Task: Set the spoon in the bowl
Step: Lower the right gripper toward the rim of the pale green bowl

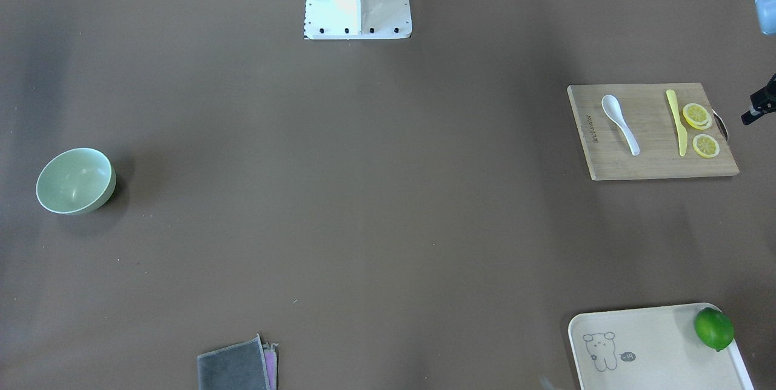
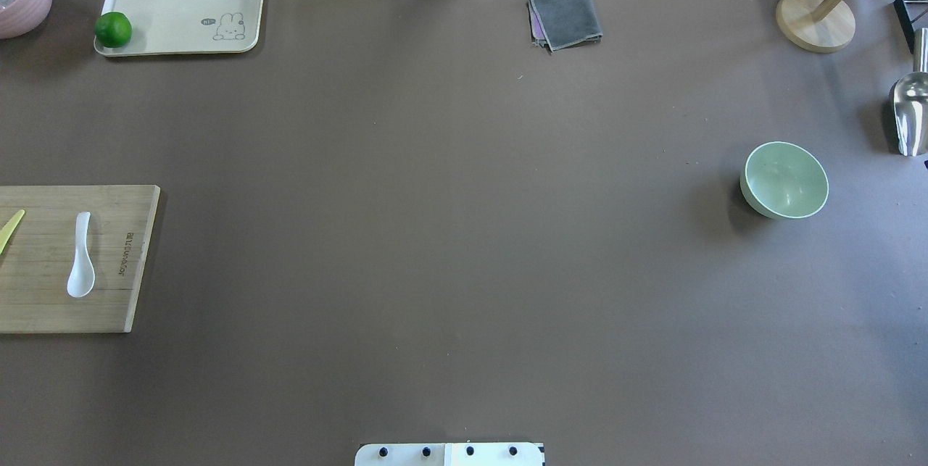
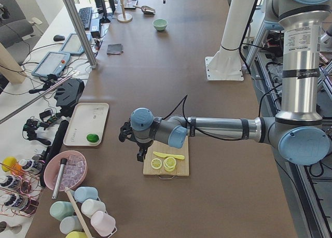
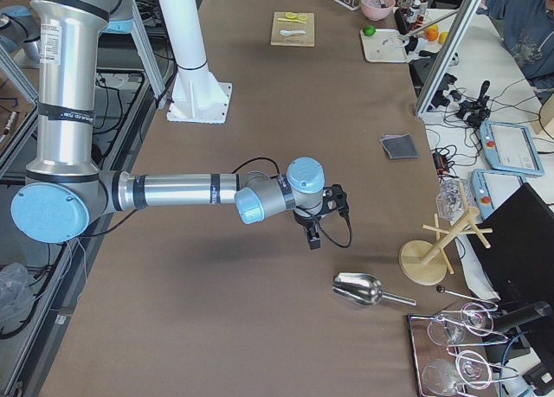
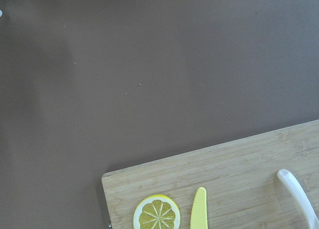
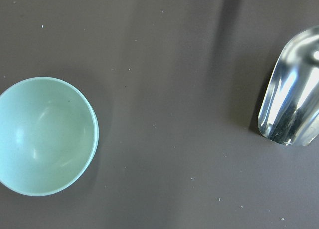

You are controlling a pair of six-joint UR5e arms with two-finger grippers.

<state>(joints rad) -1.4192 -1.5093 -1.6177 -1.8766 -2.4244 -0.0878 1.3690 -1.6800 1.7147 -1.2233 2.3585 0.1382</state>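
White spoon (image 1: 619, 123) lies on a wooden board (image 1: 652, 159) at the desk's left end, scoop toward the robot and handle toward the far edge. The left gripper (image 3: 136, 144) hangs just beyond the board's outer end and is the nearer arm. Green bowl (image 1: 76, 181) sits near the desk's right end, by the right gripper (image 4: 318, 228). I cannot tell how far either pair of jaws is open.
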